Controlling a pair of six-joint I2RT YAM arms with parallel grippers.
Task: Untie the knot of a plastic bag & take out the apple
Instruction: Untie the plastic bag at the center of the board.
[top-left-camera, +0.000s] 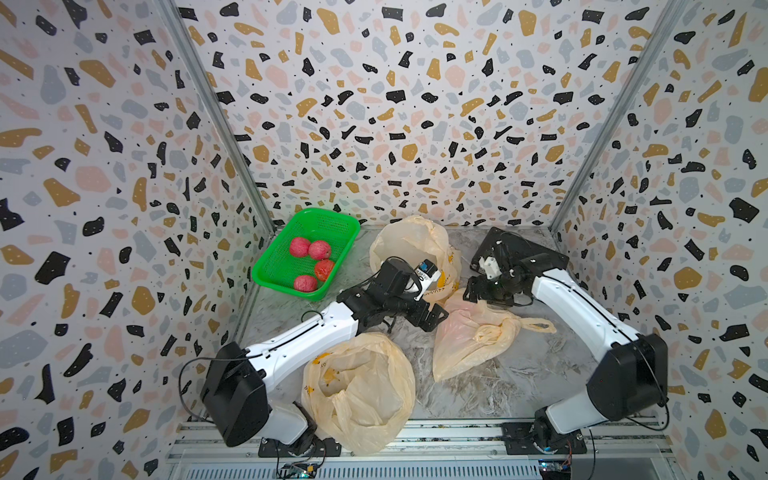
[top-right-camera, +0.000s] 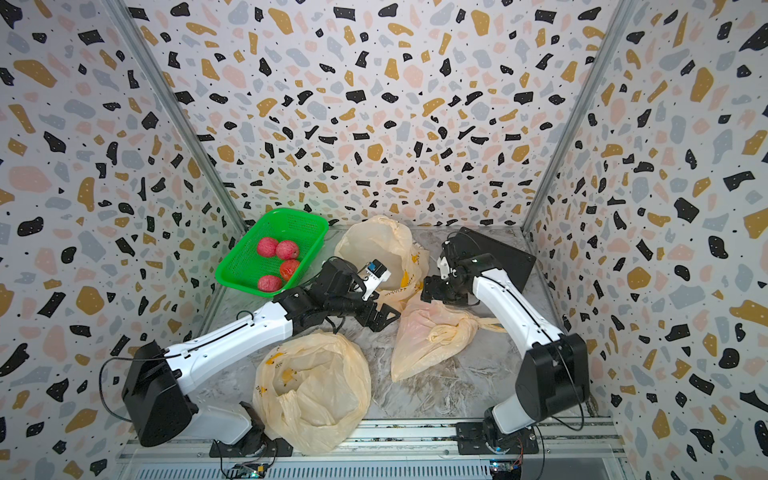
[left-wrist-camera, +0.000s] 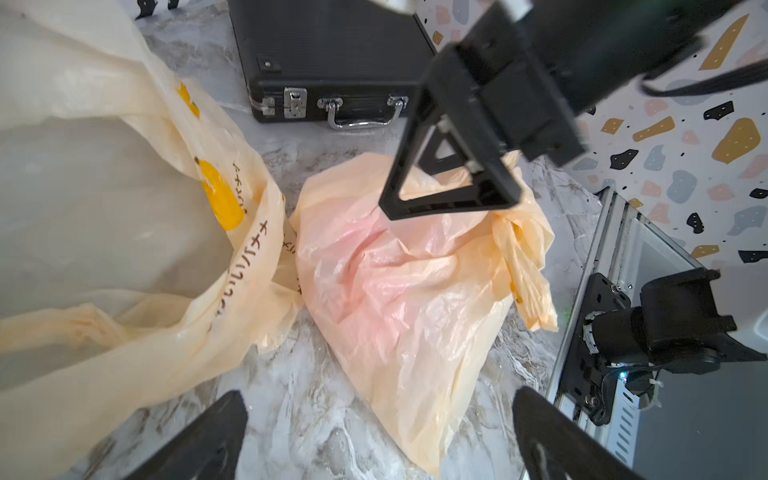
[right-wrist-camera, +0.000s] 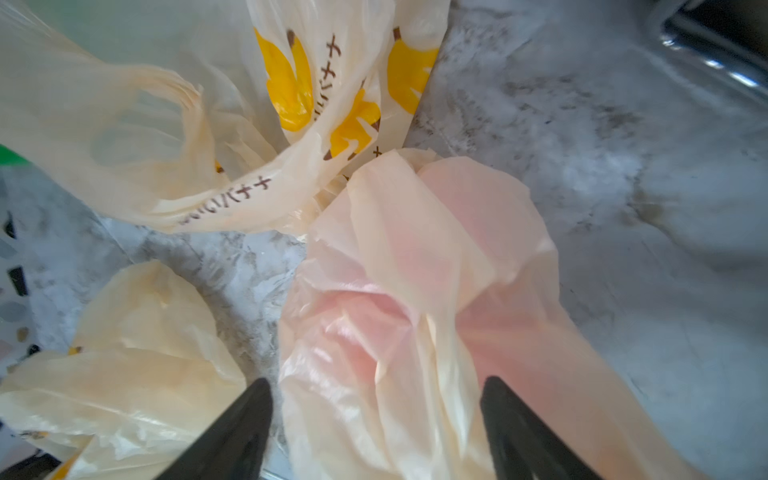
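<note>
Now our right gripper (right-wrist-camera: 376, 382) stands wide open over the knotted bag (right-wrist-camera: 415, 270), gripping nothing. Our left gripper (left-wrist-camera: 380, 392) is spread wide too, empty, just beside it. We see the apple (left-wrist-camera: 370, 255) as a pink blur inside, on the marble table (top-left-camera: 519, 374) between both arms.

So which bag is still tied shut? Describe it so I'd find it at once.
Find the black case at the far right of the marble table. In front of it lies a peach-coloured plastic bag. Unlike the far open bag and the near open bag, it is tied in a knot and a pink tint shows through.
</note>
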